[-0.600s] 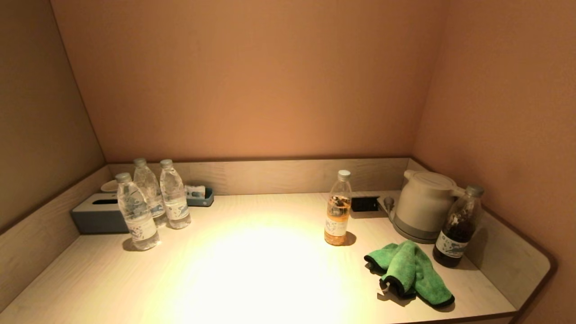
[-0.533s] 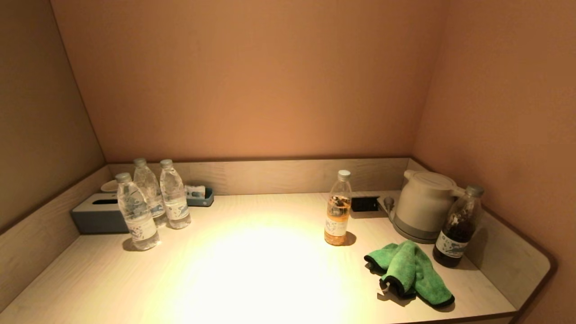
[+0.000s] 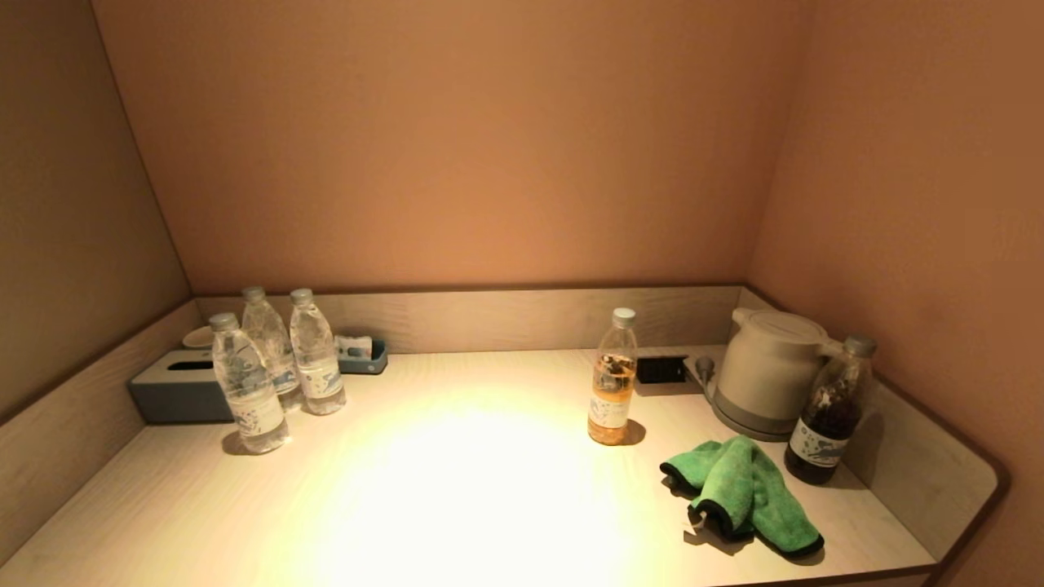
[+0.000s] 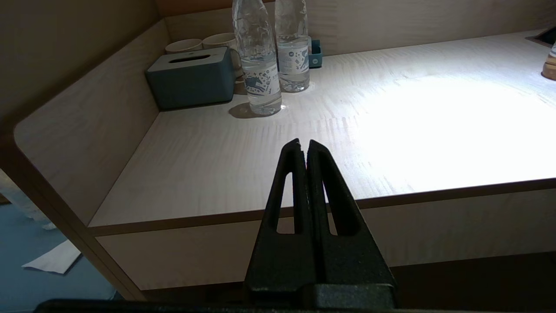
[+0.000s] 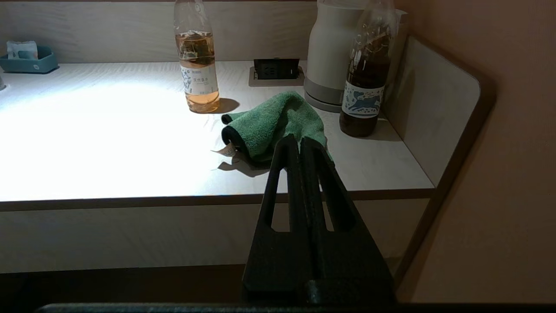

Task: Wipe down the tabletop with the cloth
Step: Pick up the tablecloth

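Note:
A crumpled green cloth (image 3: 746,493) with a dark hem lies on the pale wooden tabletop (image 3: 457,489) at the front right; it also shows in the right wrist view (image 5: 273,121). My right gripper (image 5: 299,140) is shut and empty, held off the table's front edge, short of the cloth. My left gripper (image 4: 304,142) is shut and empty, held off the front edge at the table's left side. Neither gripper shows in the head view.
Three water bottles (image 3: 281,367) and a grey tissue box (image 3: 175,391) stand at the back left. A tea bottle (image 3: 612,379), a white kettle (image 3: 767,371) and a dark bottle (image 3: 828,412) stand near the cloth. Raised side panels (image 3: 930,465) border the table.

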Robot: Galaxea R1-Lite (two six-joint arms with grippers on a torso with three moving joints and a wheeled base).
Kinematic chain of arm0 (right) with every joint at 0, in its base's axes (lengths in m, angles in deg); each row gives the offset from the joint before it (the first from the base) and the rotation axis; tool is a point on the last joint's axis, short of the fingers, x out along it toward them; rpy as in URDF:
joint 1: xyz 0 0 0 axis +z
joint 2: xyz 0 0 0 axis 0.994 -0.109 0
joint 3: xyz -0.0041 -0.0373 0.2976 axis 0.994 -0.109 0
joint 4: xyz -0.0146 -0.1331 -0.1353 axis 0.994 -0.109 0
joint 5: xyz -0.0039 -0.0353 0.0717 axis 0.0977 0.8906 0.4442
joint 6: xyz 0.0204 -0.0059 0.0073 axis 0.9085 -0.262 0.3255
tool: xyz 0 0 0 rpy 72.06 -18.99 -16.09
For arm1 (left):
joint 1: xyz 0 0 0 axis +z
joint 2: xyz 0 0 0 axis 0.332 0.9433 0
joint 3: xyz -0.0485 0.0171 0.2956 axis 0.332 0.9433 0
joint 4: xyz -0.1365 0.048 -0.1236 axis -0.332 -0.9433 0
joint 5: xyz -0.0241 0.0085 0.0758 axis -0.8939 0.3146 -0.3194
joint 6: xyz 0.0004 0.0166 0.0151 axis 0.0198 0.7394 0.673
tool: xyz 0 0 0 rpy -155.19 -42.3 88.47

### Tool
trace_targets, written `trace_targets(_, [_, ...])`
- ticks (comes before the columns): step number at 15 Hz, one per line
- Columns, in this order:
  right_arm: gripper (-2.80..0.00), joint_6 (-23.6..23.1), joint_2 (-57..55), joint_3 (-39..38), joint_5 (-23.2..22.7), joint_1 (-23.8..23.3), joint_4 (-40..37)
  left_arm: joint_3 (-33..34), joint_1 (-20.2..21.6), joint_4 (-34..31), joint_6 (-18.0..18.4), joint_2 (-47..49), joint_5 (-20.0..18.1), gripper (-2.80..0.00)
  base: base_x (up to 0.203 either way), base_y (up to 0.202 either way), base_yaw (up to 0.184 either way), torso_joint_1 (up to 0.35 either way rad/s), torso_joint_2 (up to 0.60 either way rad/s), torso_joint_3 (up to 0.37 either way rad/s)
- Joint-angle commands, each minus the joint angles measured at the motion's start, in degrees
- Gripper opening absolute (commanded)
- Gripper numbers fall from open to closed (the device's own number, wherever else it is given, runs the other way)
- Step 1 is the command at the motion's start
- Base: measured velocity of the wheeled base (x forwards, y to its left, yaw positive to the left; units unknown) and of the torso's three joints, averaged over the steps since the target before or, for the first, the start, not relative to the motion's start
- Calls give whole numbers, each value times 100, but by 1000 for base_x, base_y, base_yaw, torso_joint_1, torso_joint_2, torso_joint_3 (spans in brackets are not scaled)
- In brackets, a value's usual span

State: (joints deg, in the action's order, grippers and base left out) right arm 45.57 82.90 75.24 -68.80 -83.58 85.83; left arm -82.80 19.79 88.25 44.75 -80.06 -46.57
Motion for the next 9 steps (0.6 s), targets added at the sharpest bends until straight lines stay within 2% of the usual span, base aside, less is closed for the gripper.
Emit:
trace_targets(1, [-280, -68, -7, 0, 17, 2, 1, -1, 4, 0, 4, 1, -3, -280, 0, 0, 0, 0, 0, 0])
trace_targets(5, [-280, -105, -7, 174, 41, 2, -254, -1, 4, 0, 4, 1, -3, -280, 0, 0, 0, 0, 0, 0])
trace_targets(9, [-280, -98, -18, 932, -59, 0, -1072, -1, -5, 0, 4, 1, -3, -280, 0, 0, 0, 0, 0, 0])
